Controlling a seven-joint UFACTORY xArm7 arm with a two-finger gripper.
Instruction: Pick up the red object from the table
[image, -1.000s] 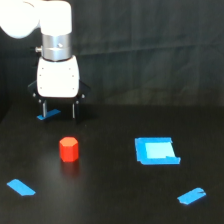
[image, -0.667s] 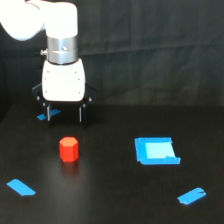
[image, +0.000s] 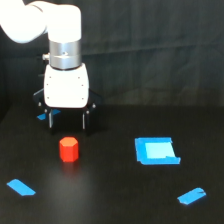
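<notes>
Gripper (image: 67, 122) hangs w/ fingers spread wide, nothing between them, just behind and above the red object (image: 69, 149). Red object stands upright on the black worktop (image: 110, 200), left of centre, not touched. Blue square patch (image: 156, 150) well to its right.

Behind everything hangs a black curtain (image: 150, 45), matte, with faint vertical folds, filling the whole back of the exterior view. At the view's upper left corner there's part of the robot's own white arm, in front of the cloth. Light is soft and even, with a dull sheen across the dark surface below. No windows, no floor, no other furniture in view.
</notes>
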